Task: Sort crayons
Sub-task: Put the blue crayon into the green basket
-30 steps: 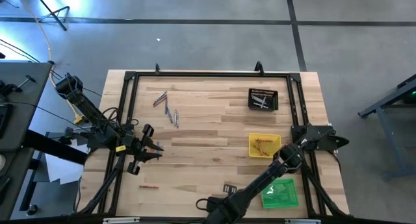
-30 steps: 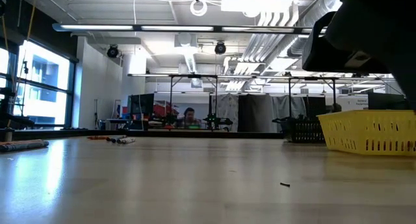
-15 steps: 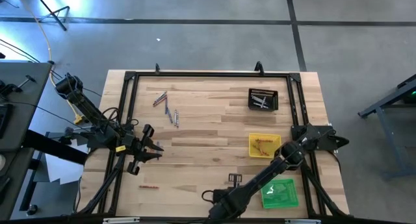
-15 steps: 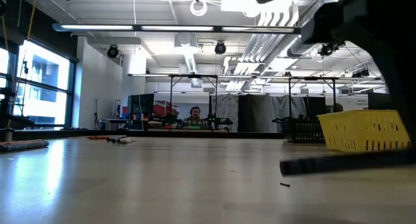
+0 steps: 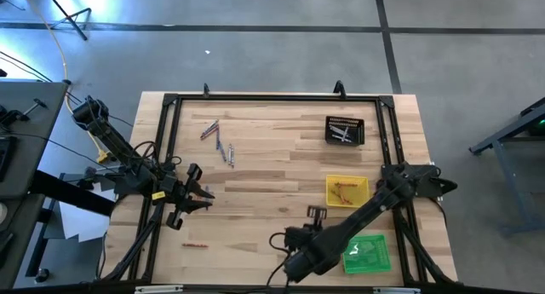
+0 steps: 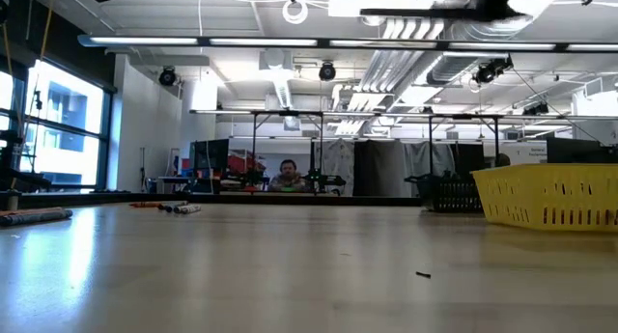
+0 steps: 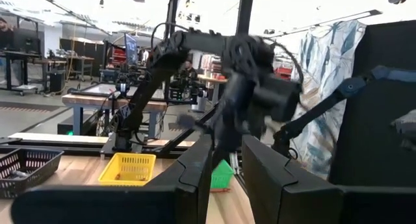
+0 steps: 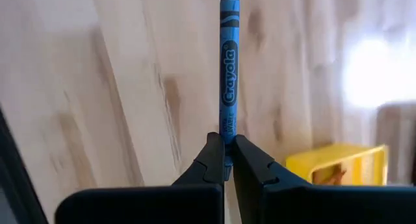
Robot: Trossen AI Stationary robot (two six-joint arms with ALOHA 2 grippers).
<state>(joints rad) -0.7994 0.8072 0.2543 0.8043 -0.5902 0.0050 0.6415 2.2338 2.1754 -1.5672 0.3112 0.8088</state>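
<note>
From my station I see the right gripper (image 8: 225,160) pinched tight on the end of a blue crayon (image 8: 228,62), which sticks straight out past its fingertips; in the high view that gripper (image 5: 316,213) hangs over the wood at about 5 o'clock from the table's (image 5: 272,170) middle, just to the 9 o'clock side of the yellow tray (image 5: 347,191). The left gripper (image 5: 204,198) waits over the table's 9 o'clock edge, its jaws narrowly apart with nothing between them. A loose group of crayons (image 5: 218,141) lies toward 11 o'clock on the table, and one orange-red crayon (image 5: 196,244) lies alone near 7 o'clock. The yellow tray holds orange-red crayons (image 5: 346,188), the black tray (image 5: 344,130) at 2 o'clock holds pale ones, and the green tray (image 5: 367,253) sits at 5 o'clock, partly under the right arm. In the low view a person (image 6: 288,175) sits far back in the room.
</note>
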